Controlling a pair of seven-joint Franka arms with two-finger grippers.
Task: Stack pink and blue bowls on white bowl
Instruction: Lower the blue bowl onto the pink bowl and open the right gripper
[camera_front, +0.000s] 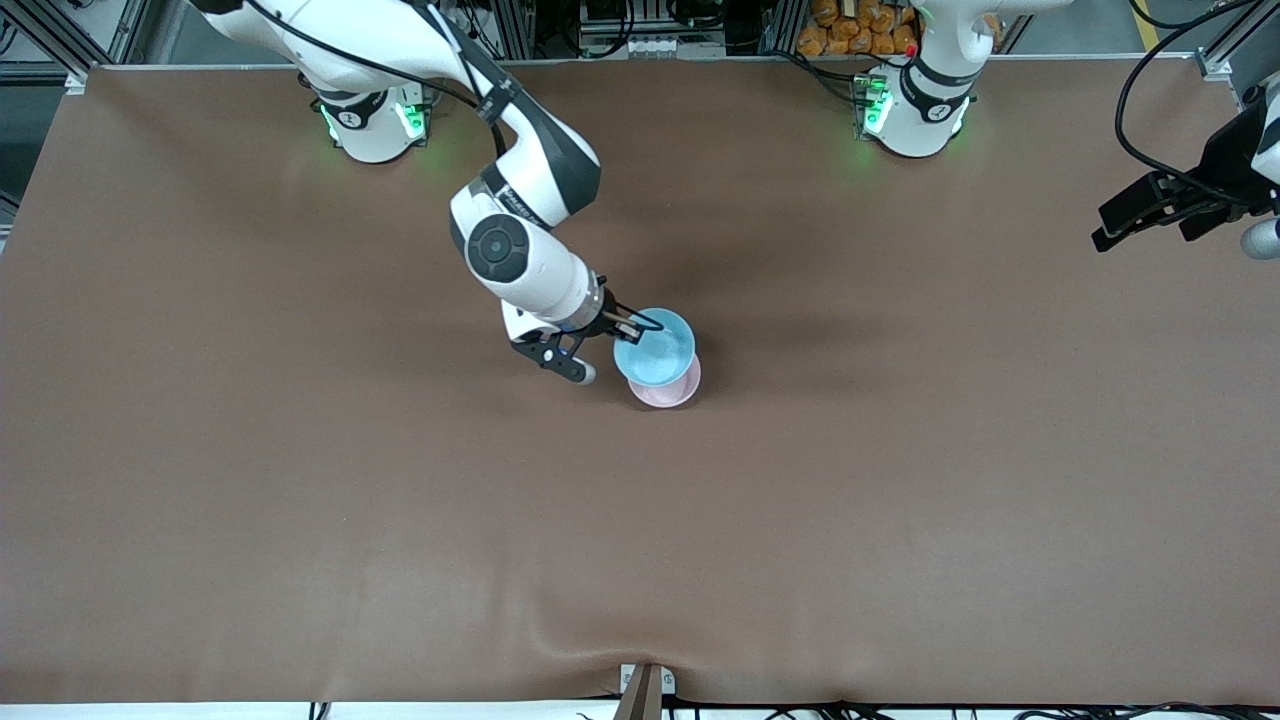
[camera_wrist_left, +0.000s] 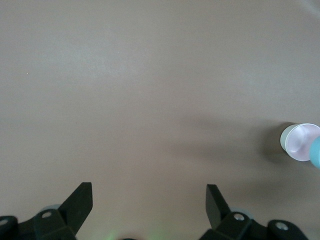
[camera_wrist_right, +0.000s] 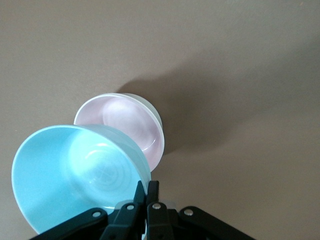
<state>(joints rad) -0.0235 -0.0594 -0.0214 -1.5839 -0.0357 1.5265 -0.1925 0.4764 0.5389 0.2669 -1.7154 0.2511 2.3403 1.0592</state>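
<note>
Your brown table (camera_front: 300, 520) holds one stack mid-surface: pink bowl (camera_front: 672, 388) nested in white bowl (camera_wrist_right: 156, 116). Right gripper (camera_front: 628, 324) pinches the light, slippery blue bowl (camera_front: 655, 350) by its rim above; left gripper (camera_wrist_left: 149, 197), spread wide, waits at the edge.

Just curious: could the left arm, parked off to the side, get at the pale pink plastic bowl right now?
Probably not easily. The right gripper holds the light blue plastic bowl over the pale pink plastic bowl, covering it, while the left gripper waits open at the table's edge.

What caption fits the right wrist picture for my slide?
Right claw grips the blue bowl by its rim, over the pink bowl.
</note>
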